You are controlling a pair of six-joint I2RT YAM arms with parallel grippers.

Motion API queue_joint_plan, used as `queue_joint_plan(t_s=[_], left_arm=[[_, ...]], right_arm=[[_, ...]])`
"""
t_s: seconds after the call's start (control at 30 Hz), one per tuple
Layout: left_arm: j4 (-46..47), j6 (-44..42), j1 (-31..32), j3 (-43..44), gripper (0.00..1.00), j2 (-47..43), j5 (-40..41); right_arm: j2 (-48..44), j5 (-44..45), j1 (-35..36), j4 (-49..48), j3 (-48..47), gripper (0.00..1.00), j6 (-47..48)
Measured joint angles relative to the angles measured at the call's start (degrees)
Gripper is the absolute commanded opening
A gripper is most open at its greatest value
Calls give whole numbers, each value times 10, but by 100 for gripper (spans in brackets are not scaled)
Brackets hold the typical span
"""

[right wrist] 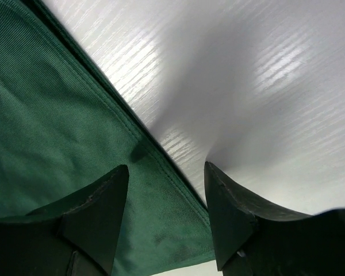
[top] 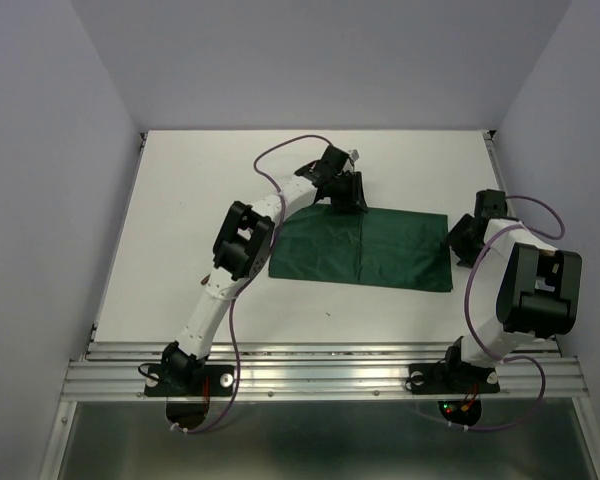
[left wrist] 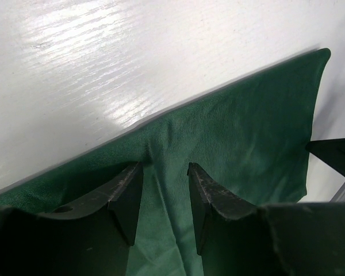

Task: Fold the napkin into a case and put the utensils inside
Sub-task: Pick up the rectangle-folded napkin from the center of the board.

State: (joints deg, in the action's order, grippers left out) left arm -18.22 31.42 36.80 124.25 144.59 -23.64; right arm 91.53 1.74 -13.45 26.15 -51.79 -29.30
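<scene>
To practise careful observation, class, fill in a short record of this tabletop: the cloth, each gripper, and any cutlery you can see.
napkin: dark green, lying flat as a rectangle on the white table, with a crease line down its middle
left gripper: jaws open, over the napkin's far edge
right gripper: jaws open, over the napkin's right edge
utensils: none visible in any view

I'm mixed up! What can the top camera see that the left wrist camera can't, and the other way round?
Only the top view: the whole left arm, the whole right arm, and all of the napkin, a flat rectangle. Only the left wrist view: the left gripper's two fingers parted, with cloth between them. Both: green cloth on the white table.
</scene>
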Motion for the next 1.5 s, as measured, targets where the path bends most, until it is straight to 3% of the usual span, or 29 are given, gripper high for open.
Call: queue_joint_plan(t_s=[0.1, 0.47, 0.77, 0.87, 1.13, 1.5], left_arm=[[0, 0, 0, 0, 48, 1, -1], [1, 0, 0, 0, 48, 1, -4], [1, 0, 0, 0, 48, 1, -10], [1, -1, 0, -2, 48, 1, -14], [6, -1, 0, -12, 48, 1, -18], [10, -11, 0, -36, 48, -13, -25]], right_arm=[[0, -3, 0, -7, 5, 46, 2], [-5, -43, -2, -27, 15, 46, 21], [-4, -15, 25, -25, 13, 43, 35], [8, 16, 47, -19, 2, 36, 41], [20, 51, 60, -14, -9, 1, 39], [13, 69, 61, -2, -9, 1, 38]])
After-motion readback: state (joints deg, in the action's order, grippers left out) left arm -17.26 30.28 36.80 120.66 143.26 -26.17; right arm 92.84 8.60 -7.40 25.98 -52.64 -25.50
